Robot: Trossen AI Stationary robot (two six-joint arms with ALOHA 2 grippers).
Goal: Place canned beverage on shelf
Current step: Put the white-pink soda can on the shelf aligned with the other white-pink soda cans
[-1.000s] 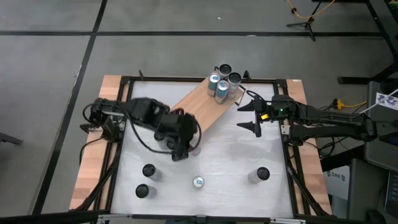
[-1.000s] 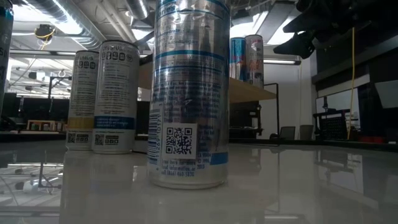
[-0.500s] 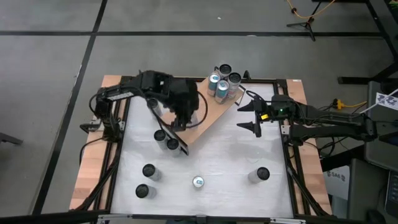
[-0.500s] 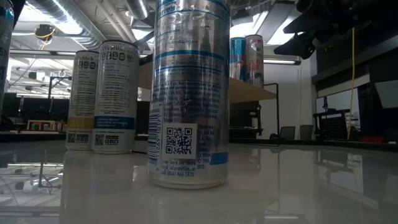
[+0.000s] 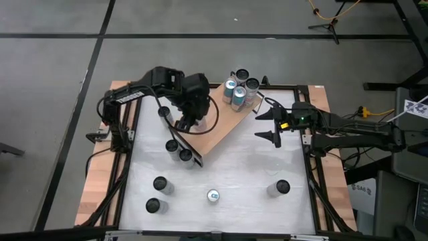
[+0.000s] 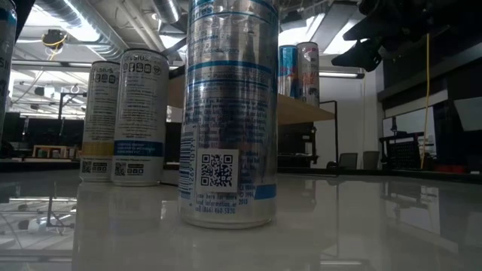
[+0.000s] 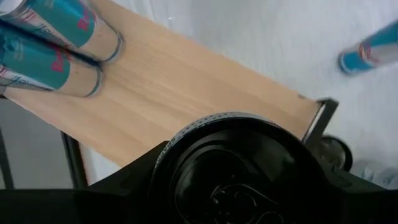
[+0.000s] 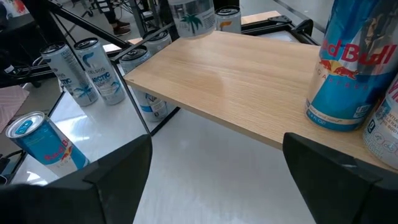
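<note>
Right wrist view: shelf (image 8: 236, 87) runs across the frame's centre, light wood board. Blue can (image 8: 348, 68) stands upright on it at right. Four pale cans (image 8: 84, 71) stand on the worktop (image 8: 205, 180) at upper left; another blue can (image 8: 43, 146) stands lower left.

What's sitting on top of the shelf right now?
Four cans stand clustered at the far end of the shelf. The left gripper holds another can above its near-left end, hiding the board beneath it. The near end is bare.
</note>
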